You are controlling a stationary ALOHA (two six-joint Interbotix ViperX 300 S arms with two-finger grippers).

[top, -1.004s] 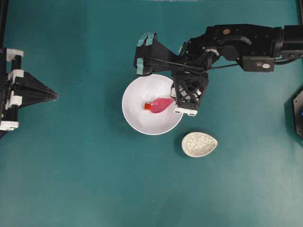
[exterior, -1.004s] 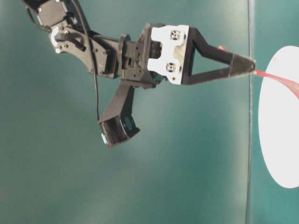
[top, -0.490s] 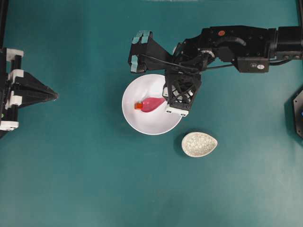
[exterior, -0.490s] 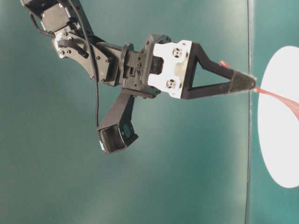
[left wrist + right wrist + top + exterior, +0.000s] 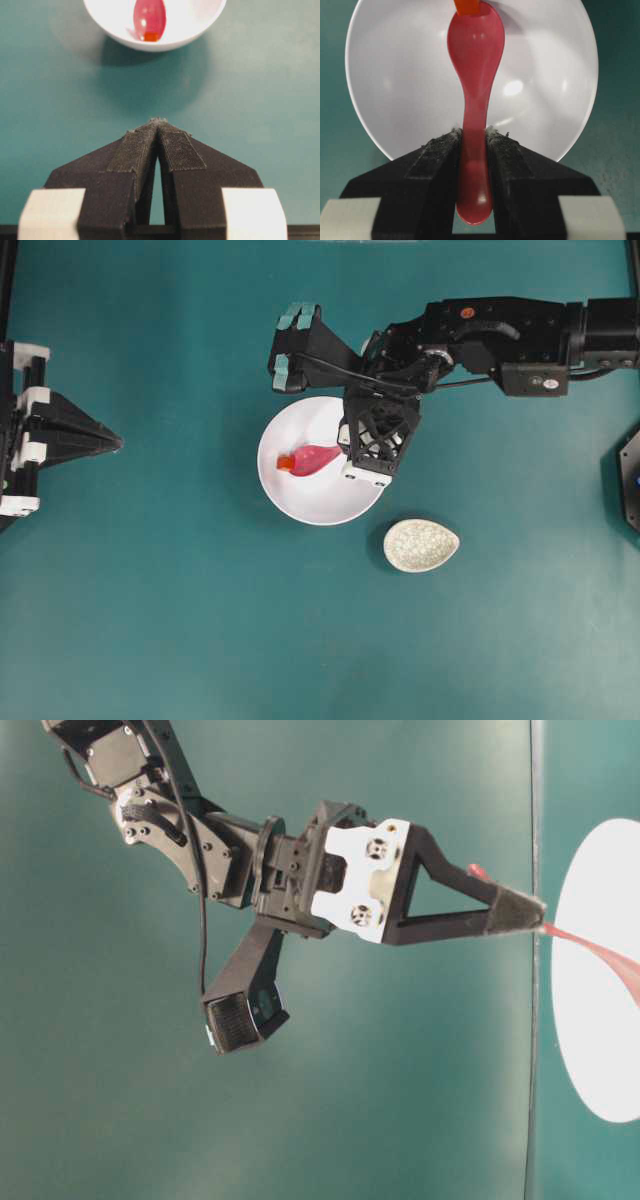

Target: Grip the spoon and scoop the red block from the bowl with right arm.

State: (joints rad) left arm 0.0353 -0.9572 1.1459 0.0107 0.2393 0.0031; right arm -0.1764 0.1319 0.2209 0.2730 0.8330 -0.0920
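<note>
Open counter is left between the left hand and the bowl; the bowl's right is blocked by the right hand and a speckled dish.

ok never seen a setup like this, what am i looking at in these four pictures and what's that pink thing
This is a two-armed robot at a teal table. One picture looks straight down, one looks along the table from the side, and two come from cameras fixed just behind each gripper.

The pink thing is a spoon. The right gripper, a two-fingered claw, is shut on its handle and holds its scoop inside a white bowl. A tiny red block sits at the spoon's tip, seemingly against it, not yet in the scoop.

The left gripper rests shut and empty at the table's left edge, pointing toward the bowl. A small speckled dish sits beside the bowl, apart from it.
</note>
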